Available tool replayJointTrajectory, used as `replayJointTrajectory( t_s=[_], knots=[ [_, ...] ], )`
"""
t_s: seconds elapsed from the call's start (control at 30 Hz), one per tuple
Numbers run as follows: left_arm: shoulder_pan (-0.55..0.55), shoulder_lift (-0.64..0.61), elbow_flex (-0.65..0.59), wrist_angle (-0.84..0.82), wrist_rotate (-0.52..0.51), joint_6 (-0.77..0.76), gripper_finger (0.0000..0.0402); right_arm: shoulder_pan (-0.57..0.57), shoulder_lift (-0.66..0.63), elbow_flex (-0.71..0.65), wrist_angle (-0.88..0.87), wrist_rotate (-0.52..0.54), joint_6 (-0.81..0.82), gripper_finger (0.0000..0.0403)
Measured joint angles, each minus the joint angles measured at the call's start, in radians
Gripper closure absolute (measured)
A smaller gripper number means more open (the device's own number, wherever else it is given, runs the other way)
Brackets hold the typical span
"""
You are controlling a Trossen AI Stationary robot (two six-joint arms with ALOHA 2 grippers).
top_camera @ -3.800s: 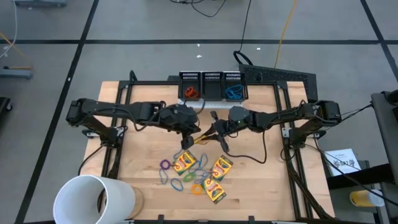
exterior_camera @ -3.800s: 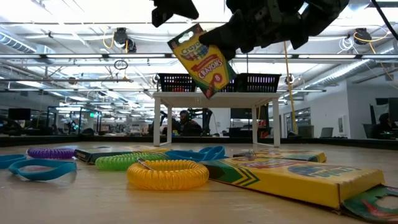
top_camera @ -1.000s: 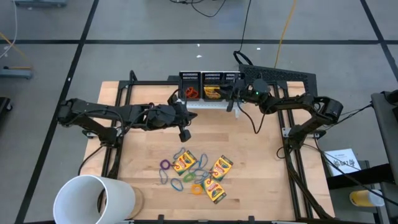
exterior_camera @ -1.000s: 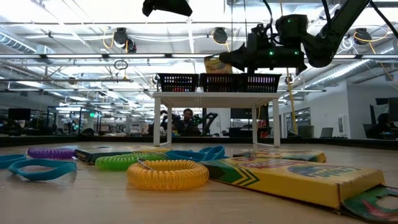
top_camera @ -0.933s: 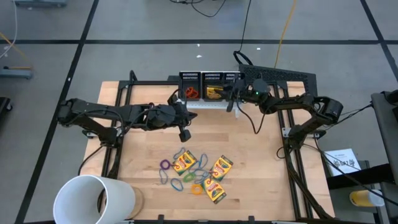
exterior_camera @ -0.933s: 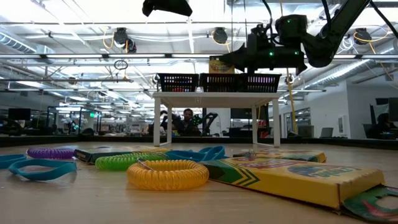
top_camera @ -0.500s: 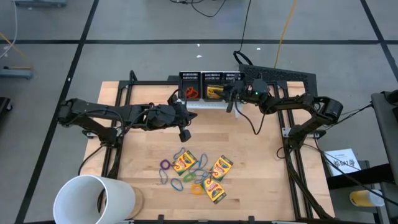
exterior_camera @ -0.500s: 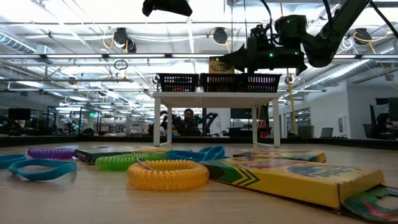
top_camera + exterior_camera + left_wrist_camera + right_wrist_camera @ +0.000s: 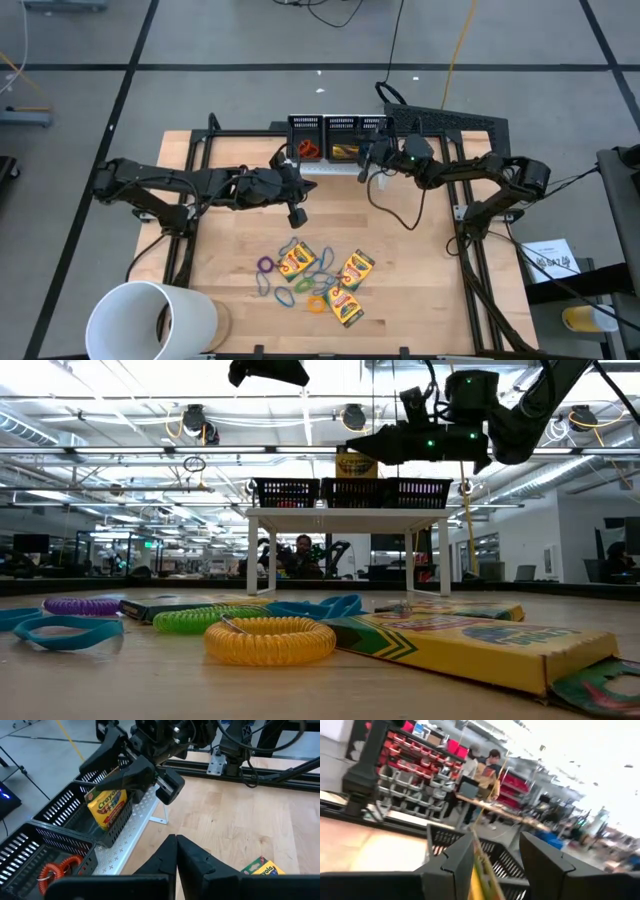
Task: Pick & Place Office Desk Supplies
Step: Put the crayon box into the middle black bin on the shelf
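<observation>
My right gripper (image 9: 120, 767) sits over the middle bin (image 9: 341, 139) at the table's far edge, fingers parted around a crayon box (image 9: 106, 807) standing upright inside. I'd lift straight up so neither finger drags the box out. My left gripper (image 9: 297, 214), shut and empty, waits mid-table above the remaining supplies.

A: Does the right end effector (image 9: 120, 762) hold the crayon box (image 9: 107, 806)?
B: Hard to tell; its fingers cover the box's top, and the mesh bin (image 9: 82, 817) hides the bottom.
A: The white cup (image 9: 150, 320)?
B: Cut off by the high view's lower edge.
A: The people (image 9: 480, 770) behind?
B: Blurred. In the low view, the nearest crayon box (image 9: 470, 645) runs off the right edge.
</observation>
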State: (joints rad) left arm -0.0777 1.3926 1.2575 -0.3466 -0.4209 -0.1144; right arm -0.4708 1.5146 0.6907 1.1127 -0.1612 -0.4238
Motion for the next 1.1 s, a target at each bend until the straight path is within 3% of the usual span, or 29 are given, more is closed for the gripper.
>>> replayJointTrajectory(
  t_s=[0.2,0.53,0.73,0.93,1.1],
  knots=[
    [0.000,0.000,0.000,0.000,0.000,-0.004,0.0372,0.030,-0.016,0.000,0.002,0.083,-0.084,0.0250],
    [0.000,0.000,0.000,0.000,0.000,0.000,0.0398,0.061,-0.076,0.000,-0.007,0.298,-0.146,0.0250],
    [0.000,0.000,0.000,0.000,0.000,0.001,0.0377,0.098,-0.145,0.000,-0.034,0.295,-0.164,0.0250],
    [0.000,0.000,0.000,0.000,0.000,0.001,0.0372,0.136,-0.229,0.000,-0.248,0.285,-0.091,0.0250],
    [0.000,0.000,0.000,0.000,0.000,0.002,0.0371,0.175,-0.303,0.000,-0.450,0.158,0.009,0.0250]
  ],
)
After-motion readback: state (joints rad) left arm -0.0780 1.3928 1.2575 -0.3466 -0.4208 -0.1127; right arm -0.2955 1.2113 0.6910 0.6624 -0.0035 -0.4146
